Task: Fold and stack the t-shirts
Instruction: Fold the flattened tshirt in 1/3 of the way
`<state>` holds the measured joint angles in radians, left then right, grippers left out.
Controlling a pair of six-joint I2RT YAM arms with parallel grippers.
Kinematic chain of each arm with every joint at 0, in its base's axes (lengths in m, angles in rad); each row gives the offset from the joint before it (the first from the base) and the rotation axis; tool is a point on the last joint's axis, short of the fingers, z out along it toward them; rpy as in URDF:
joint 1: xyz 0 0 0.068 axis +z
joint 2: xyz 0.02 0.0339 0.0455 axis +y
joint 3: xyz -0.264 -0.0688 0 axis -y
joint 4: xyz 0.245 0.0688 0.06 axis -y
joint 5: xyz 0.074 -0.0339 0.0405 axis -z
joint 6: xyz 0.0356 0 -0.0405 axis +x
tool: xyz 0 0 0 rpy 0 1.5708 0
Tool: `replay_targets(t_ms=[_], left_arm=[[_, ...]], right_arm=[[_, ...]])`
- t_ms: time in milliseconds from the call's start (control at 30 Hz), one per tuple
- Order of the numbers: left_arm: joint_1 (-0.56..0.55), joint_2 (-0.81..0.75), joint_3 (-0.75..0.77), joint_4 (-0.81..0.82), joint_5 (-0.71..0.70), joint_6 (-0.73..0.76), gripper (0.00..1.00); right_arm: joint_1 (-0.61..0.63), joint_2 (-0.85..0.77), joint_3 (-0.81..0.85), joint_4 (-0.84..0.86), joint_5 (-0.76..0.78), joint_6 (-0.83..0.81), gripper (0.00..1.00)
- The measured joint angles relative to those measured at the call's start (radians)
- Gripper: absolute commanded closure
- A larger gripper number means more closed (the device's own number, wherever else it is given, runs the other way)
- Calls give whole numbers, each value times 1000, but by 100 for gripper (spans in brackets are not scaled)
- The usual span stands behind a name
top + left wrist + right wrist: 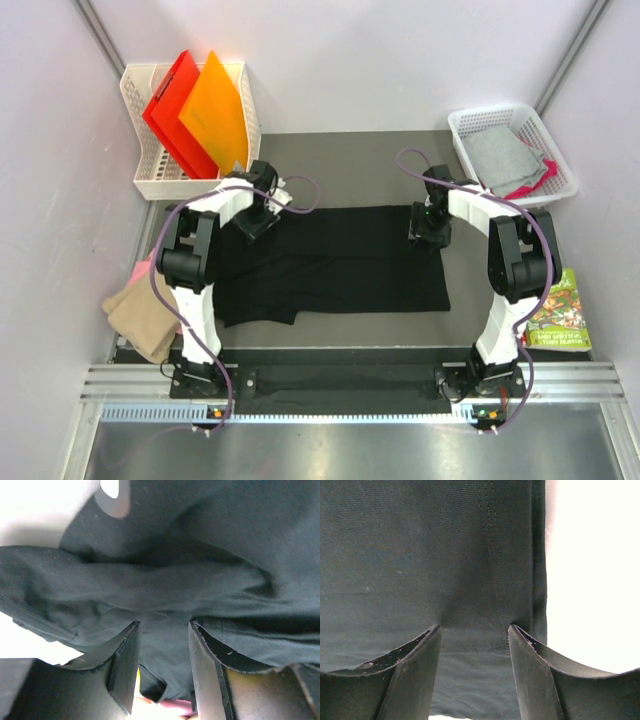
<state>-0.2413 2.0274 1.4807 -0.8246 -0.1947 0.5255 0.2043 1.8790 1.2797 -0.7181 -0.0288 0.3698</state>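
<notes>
Black t-shirt [340, 262] between both half-open jaws

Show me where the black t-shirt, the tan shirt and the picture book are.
black t-shirt [340, 265]: top view, middle of the spread cloth.
tan shirt [140, 318]: top view, middle of its cloth.
picture book [565, 322]: top view, on its cover.

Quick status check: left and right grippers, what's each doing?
Left gripper: open, jaws apart over a bunched fold of the black cloth t-shirt, no grip seen.
Right gripper: open, jaws apart over the same shirt's stitched edge.
</notes>
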Motion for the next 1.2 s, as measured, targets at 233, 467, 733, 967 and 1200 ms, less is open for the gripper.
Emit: replay_targets(t_ms=[233, 467, 733, 967, 1200], left_arm=[[3, 70, 84, -56, -17, -3, 51], [-4, 181, 246, -184, -57, -8, 52], [-3, 240, 351, -180, -103, -51, 51], [-1, 161, 293, -108, -46, -94, 46], [-33, -319, 50, -228, 51, -77, 40]], right_arm=[[-5, 66, 88, -63, -1, -3, 43], [-53, 200, 279, -193, -45, -1, 44], [-94, 243, 346, -233, -104, 8, 44], [-96, 204, 325, -157, -32, -11, 42], [-91, -70, 182, -117, 68, -20, 42]])
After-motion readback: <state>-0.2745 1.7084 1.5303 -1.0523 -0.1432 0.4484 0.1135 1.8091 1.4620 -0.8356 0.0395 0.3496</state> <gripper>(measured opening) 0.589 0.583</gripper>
